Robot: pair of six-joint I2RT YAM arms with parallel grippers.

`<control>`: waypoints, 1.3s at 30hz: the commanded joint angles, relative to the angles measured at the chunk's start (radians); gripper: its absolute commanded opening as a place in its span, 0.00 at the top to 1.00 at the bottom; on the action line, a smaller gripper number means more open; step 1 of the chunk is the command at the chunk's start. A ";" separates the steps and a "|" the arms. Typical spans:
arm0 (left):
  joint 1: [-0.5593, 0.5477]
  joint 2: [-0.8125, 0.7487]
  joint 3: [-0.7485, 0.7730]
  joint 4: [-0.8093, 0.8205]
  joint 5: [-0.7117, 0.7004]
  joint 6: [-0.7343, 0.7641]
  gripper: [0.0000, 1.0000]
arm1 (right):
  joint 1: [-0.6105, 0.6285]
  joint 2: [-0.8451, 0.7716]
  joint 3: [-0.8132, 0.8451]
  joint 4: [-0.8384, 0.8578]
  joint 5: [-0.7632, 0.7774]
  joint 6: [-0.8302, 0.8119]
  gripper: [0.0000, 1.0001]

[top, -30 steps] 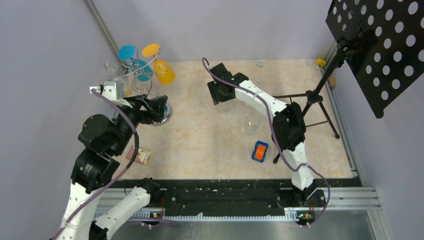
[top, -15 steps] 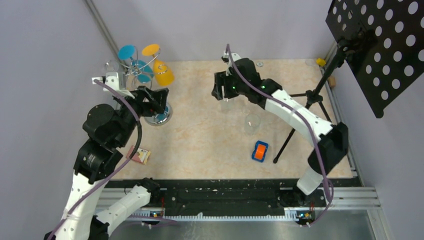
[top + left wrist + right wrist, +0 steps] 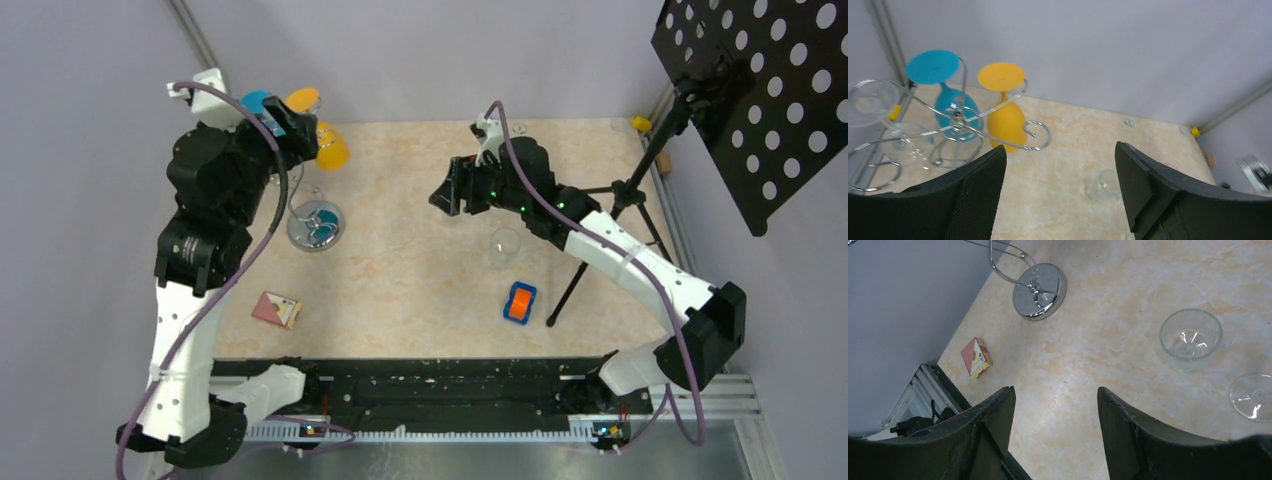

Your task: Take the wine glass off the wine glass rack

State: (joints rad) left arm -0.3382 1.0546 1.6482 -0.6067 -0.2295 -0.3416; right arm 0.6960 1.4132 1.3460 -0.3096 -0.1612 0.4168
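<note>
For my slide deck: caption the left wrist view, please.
Open left gripper faces the wine glass rack holding blue glass, orange glass, clear glass.

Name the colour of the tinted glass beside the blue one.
Orange-yellow wine glass; left wrist view shows it best.

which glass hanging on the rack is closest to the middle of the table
The yellow glass, upside down on the rack's right side. The blue glass and the clear ones hang further left, toward the wall.
</note>
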 commanded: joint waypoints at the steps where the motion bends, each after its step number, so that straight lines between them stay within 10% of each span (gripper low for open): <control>1: 0.188 0.035 0.080 0.007 0.178 -0.055 0.17 | -0.007 -0.066 -0.011 0.065 -0.031 0.032 0.38; 18: 0.664 0.235 0.074 0.136 0.695 -0.396 0.28 | -0.007 -0.195 -0.128 0.107 -0.061 0.083 0.44; 39: 0.926 0.125 -0.036 -0.043 0.542 -0.230 0.25 | -0.007 -0.274 -0.304 0.113 0.043 0.003 0.44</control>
State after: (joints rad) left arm 0.5552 1.2026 1.6520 -0.6479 0.3492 -0.6285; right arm 0.6960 1.1889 1.0607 -0.1875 -0.1810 0.4709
